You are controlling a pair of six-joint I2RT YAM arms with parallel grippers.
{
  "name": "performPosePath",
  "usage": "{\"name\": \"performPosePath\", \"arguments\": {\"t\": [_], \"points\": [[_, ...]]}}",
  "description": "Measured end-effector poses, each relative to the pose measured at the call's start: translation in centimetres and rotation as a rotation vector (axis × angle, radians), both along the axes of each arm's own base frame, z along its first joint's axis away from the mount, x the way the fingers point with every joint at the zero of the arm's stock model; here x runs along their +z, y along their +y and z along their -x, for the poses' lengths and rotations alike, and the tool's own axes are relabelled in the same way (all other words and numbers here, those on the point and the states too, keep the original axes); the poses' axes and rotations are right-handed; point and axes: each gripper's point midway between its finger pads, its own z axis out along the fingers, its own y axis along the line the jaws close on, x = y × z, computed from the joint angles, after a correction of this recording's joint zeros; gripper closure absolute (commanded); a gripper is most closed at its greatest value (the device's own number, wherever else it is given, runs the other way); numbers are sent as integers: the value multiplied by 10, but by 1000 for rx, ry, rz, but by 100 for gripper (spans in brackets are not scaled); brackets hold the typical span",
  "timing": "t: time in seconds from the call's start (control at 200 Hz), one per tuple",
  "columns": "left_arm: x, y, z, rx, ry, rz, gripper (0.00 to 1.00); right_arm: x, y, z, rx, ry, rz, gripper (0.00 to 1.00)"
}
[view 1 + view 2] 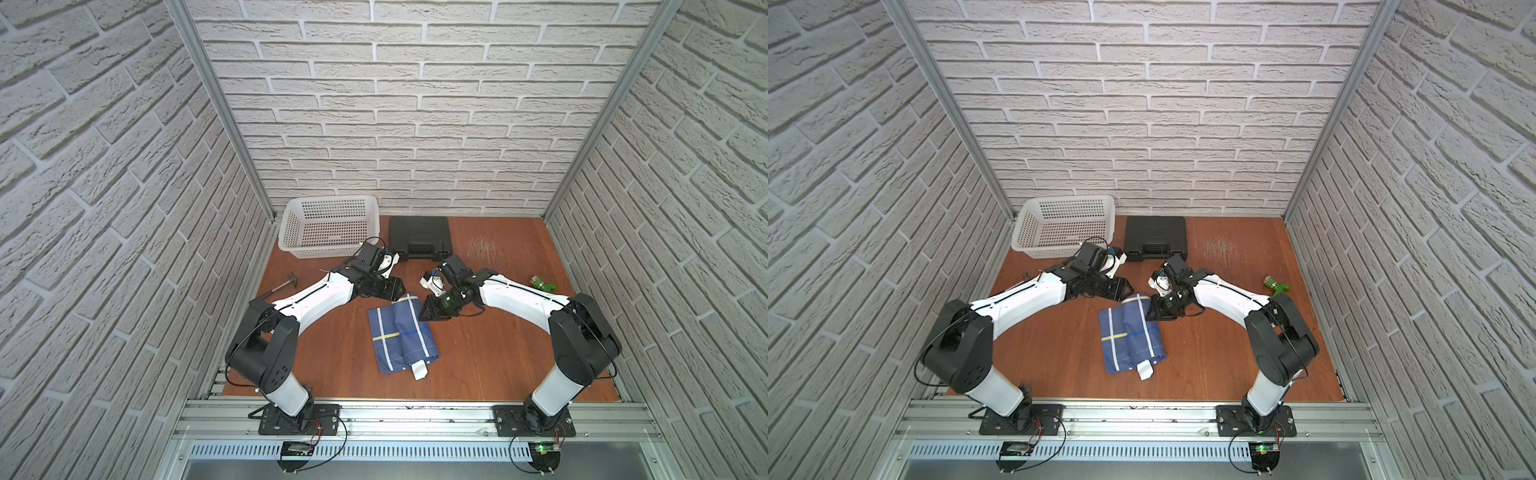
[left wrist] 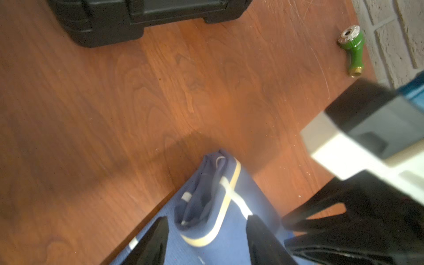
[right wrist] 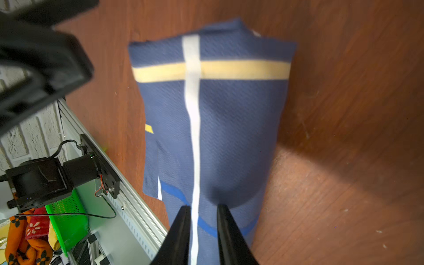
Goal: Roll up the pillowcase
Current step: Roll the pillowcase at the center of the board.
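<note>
Three white brick walls [image 1: 395, 104] — scuffed red-brown wooden tabletop [image 1: 478, 365] under folded pillowcase [image 1: 401, 340]

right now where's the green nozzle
In both top views the green nozzle lies on the wooden table at the robot's right, near the side wall, just beyond the right arm.
</note>
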Motion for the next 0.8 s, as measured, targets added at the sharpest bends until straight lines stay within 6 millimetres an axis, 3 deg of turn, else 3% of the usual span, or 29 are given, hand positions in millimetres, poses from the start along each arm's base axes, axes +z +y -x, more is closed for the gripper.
{"name": "performPosePath", "arguments": {"t": [0.24,0.45,0.595,0.715,0.8], "points": [[-40,-14,1,-82,51,-90,57,-23,-5,14,5,28,6,77],[-65,-9,2,-101,74,-159,67,-34,-7,20,20,33,17,77],[-72,-8,4,-104,84,-174,68,-20,0,24,81,-28,-5,76],[-73,-7,4,-104,87,-182,69,6,17,32,169,-131,-54,75],[-74,-6,6,-104,93,-189,69,12,31,41,235,-168,-71,76]]}}
